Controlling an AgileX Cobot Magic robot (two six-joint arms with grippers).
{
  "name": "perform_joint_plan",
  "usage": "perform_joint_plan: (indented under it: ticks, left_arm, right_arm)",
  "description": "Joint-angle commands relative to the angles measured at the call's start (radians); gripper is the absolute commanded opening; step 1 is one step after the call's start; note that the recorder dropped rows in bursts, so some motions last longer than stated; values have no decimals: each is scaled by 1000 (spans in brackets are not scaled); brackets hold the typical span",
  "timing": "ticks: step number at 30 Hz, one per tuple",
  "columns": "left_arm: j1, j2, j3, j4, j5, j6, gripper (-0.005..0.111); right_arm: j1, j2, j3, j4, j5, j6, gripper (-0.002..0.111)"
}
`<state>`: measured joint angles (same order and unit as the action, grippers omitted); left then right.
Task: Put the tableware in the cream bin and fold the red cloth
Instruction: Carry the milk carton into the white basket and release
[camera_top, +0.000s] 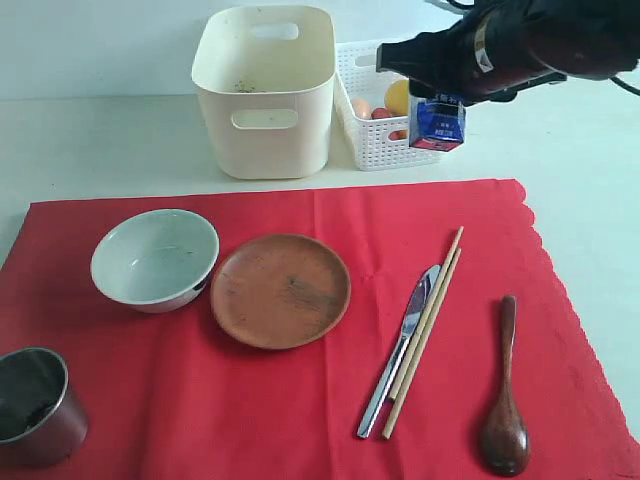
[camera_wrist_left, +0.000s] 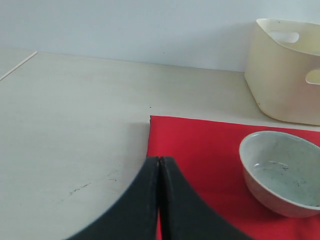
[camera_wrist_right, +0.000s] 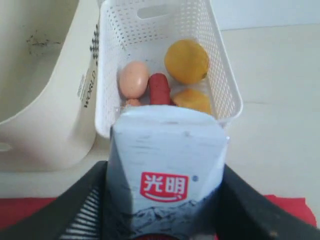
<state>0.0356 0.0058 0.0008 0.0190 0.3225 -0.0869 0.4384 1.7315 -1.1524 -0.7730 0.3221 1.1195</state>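
Observation:
On the red cloth (camera_top: 300, 400) lie a pale green-white bowl (camera_top: 155, 258), a brown plate (camera_top: 280, 290), a steel cup (camera_top: 35, 405), a silver knife (camera_top: 400, 350), wooden chopsticks (camera_top: 428, 322) and a dark wooden spoon (camera_top: 505, 400). Behind the cloth stands the cream bin (camera_top: 265, 90). My right gripper (camera_top: 438, 125) is shut on a blue-white packet (camera_wrist_right: 167, 170), held in the air over the white lattice basket (camera_wrist_right: 222, 90). My left gripper (camera_wrist_left: 159, 161) is shut and holds nothing, hovering at the cloth's corner (camera_wrist_left: 200, 145) near the bowl (camera_wrist_left: 282, 172); it is out of the exterior view.
The white lattice basket (camera_top: 350, 80) beside the cream bin (camera_wrist_right: 40, 100) holds an egg (camera_wrist_right: 133, 79), a sausage (camera_wrist_right: 159, 89) and two yellow foods (camera_wrist_right: 186, 61). Bare pale table (camera_top: 590, 200) surrounds the cloth.

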Motion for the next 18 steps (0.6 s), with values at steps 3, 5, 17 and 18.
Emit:
perform_joint_plan:
  ticks: [3,5,17,18]
  left_arm:
    - [1,-6,-1,-5,-6,4,1]
    - [1,-6,-1,-5,-6,4,1]
    - [1,-6,-1,-5,-6,4,1]
    - [1,-6,-1,-5,-6,4,1]
  right_arm:
    - [-63,194,-188,-16,-41,-22,0]
    - [-75,246,-255,-16,-33,-33,0]
    - [-98,419,-581,-12,-29,-54,0]
    - [-98,433,-591,-12,-32,-54,0]
